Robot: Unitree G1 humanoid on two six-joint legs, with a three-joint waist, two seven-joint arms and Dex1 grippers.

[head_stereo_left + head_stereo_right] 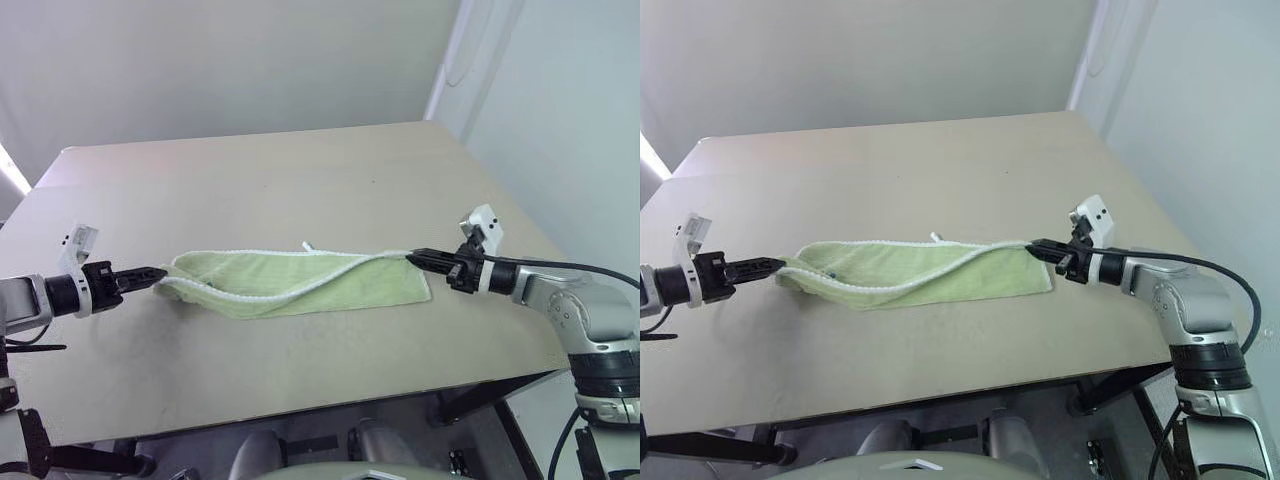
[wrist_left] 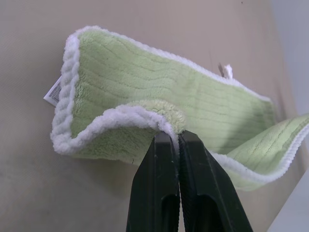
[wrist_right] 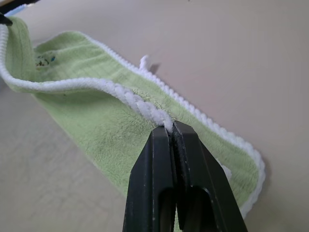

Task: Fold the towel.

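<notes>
Towel (image 1: 300, 283) stretched across the middle of the table (image 1: 300, 180), nearer the front edge than the back — long side running left to right, partly doubled over, white edging sagging in a curve between the two ends. Left gripper (image 1: 160, 272) pressed together on the towel's left corner, lifting it just off the tabletop. Right gripper (image 1: 415, 256) pinching the white edging at the right end, likewise raised. White tag (image 2: 54, 91) showing at the left end — small loop (image 3: 144, 62) on the far edge.

Your left gripper (image 2: 177, 136), jaws closed, pinches the towel (image 2: 159, 106) at its white-edged corner above the table (image 2: 38, 193).
</notes>
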